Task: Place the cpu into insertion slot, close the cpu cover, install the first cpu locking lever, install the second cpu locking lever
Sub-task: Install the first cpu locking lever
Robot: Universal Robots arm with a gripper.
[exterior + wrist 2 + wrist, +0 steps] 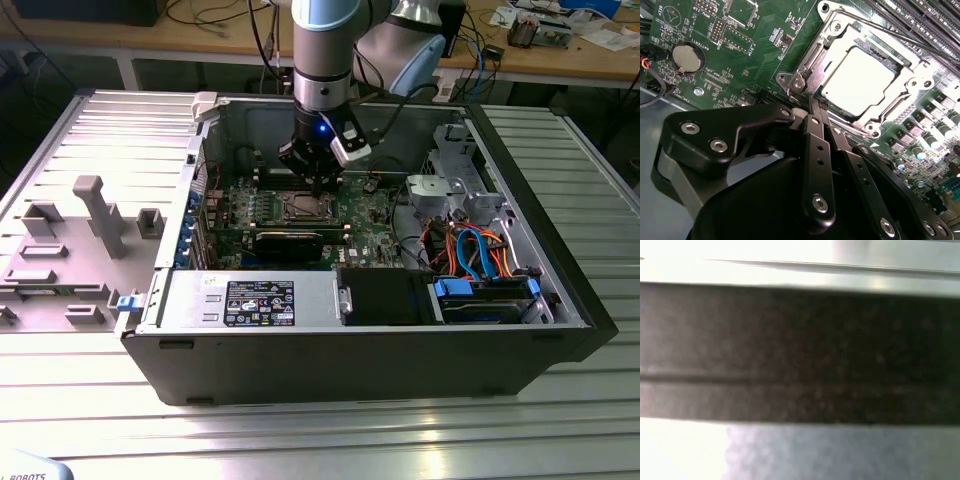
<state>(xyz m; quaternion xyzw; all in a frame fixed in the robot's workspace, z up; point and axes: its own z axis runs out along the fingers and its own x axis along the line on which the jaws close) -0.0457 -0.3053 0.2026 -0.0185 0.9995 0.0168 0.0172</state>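
The cpu is sitting flat in the insertion slot on the green motherboard, its pale metal top glaring bright through the square cut-out of the cpu cover, which is lying down over it. A thin locking lever is running along the far edge of the silver frame, beside the long dark memory slots. A round coin battery is resting on the board well apart from the socket.

In the second wrist view the end effector is reaching down to the near corner of the silver frame, its black fingers pressed together with no gap between the tips; whether anything thin is pinched there I cannot tell. The tips are sitting just beside a screw at that corner of the frame.

In the exterior view the end effector is hanging over the socket inside the open computer case, which is lying on its side on the ribbed metal bench. A long black graphics card is lying just in front of the socket, and blue and orange cables are bunching toward the exterior view's right. A grey fixture with upright blocks is standing on the bench at the exterior view's left
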